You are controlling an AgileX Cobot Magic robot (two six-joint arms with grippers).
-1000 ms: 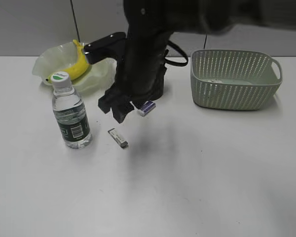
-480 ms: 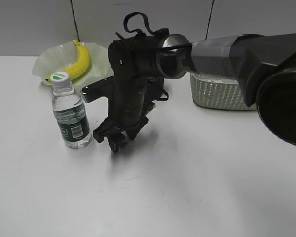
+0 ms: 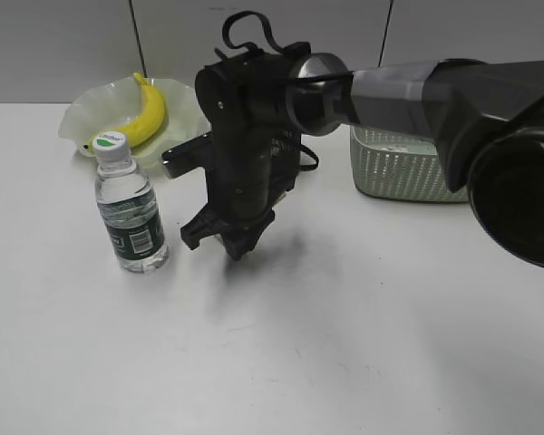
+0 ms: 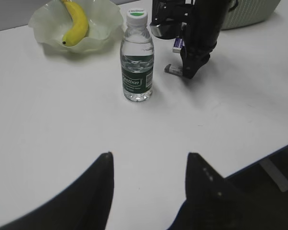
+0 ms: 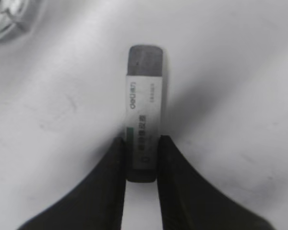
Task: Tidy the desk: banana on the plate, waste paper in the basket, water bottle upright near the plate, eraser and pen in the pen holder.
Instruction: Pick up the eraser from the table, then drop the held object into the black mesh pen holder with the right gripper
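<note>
At the near edge of the white desk point(image 4: 57, 115), the left gripper point(image 4: 149, 191) hangs with its two dark fingers spread wide and nothing between them. Farther in, the right gripper point(image 5: 141, 165) points down at the tabletop, its fingertips pressed against both long sides of the eraser point(image 5: 145, 110), a dark block in a white printed sleeve that reaches away beyond the tips; in the exterior view the gripper point(image 3: 234, 243) hides the eraser. Just left of it the water bottle point(image 3: 130, 207) stands upright, white cap on top. A small purple-and-white object point(image 4: 177, 44) shows behind the right arm in the left wrist view. At the far left the banana point(image 3: 145, 114) lies in the wavy-rimmed pale green plate point(image 3: 91, 113), near the bottle. At the far right the perforated green basket point(image 3: 394, 168) sits partly hidden behind the right arm.
</note>
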